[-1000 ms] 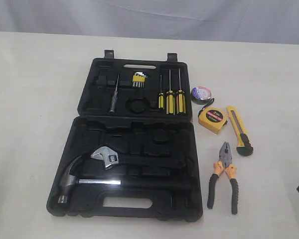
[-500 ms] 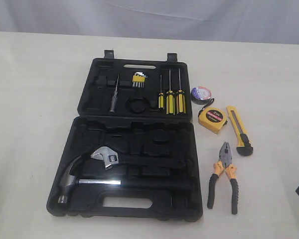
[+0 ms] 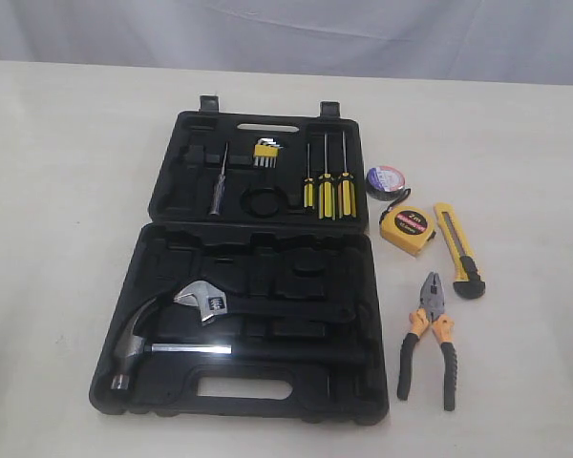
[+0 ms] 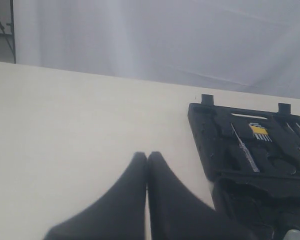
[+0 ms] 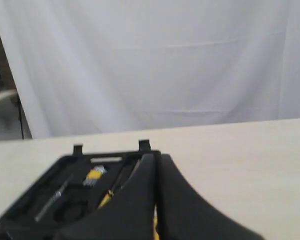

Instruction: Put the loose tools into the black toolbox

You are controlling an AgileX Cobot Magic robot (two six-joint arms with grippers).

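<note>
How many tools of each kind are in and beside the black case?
Steel hammer: 1
Steel adjustable wrench: 1
Yellow-handled screwdrivers: 3
Slim silver tool: 1
Yellow-clipped hex key set: 1
Dark tape roll: 1
Yellow tape measure: 1
Yellow-black utility knife: 1
Orange-black pliers: 1
Total: 11

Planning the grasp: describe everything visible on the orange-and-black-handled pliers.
The orange-and-black-handled pliers: grey steel head, handles orange near the pivot, black toward the ends, splayed apart. They lie flat on the pale table, right of the open black plastic toolbox, head pointing away from the near edge. Only the table touches them.
</note>
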